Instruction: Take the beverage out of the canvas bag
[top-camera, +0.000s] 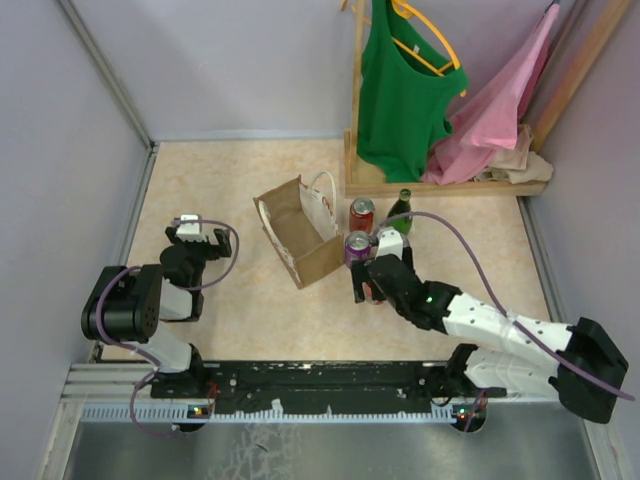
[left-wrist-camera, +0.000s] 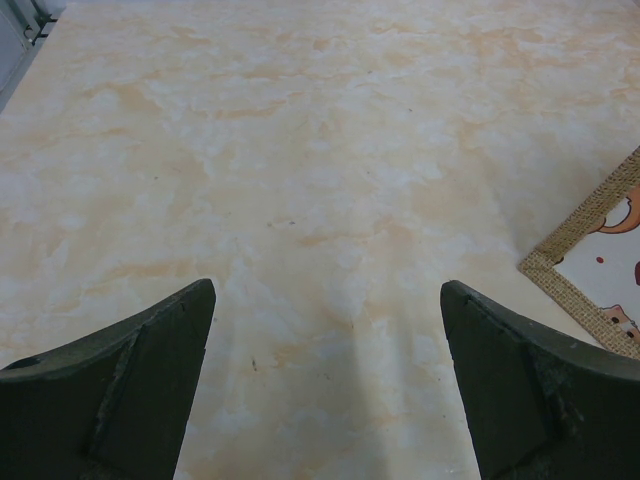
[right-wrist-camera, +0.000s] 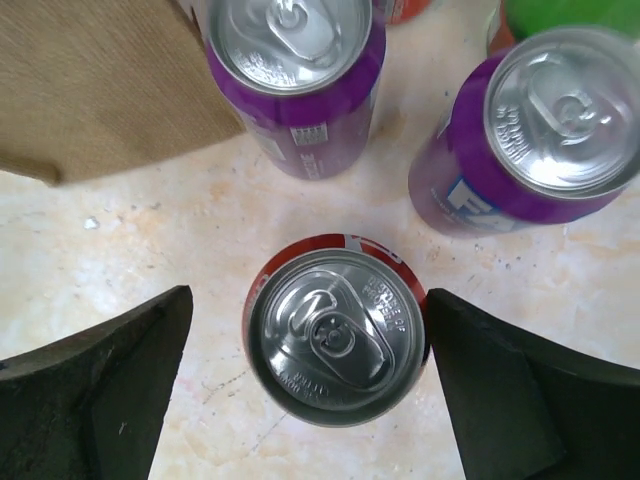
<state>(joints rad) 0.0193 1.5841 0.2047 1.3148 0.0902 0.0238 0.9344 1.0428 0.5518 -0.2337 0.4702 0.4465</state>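
2 arms on a marbled beige table (top-camera: 230, 180). Wooden clothes rack (top-camera: 440, 186) at the far right, with a green top (top-camera: 400, 90) and a pink garment (top-camera: 500, 110) hanging on it.

Canvas bag (top-camera: 300, 235) stands upright mid-table, mouth open upward, white handle on its far right side. Can't see into it well enough to say what's inside.

Left gripper (top-camera: 193, 232) sits well left of the bag, fingers spread over bare table. Only a bag edge shows at the right of its wrist view.

Right gripper (top-camera: 370, 285) is just right of the bag's near corner, fingers spread wide either side of the near red can (right-wrist-camera: 335, 340). Can is upright on the table, outside the bag. Clear gap at 1 finger (right-wrist-camera: 120, 380); contact at the other can't be judged.

Green bottle (top-camera: 401, 212) and far red can (top-camera: 361, 214) stand right of the bag. 2 purple cans (right-wrist-camera: 295, 80) (right-wrist-camera: 530, 130) stand just beyond the near red can, 1 touching or nearly touching the bag wall.
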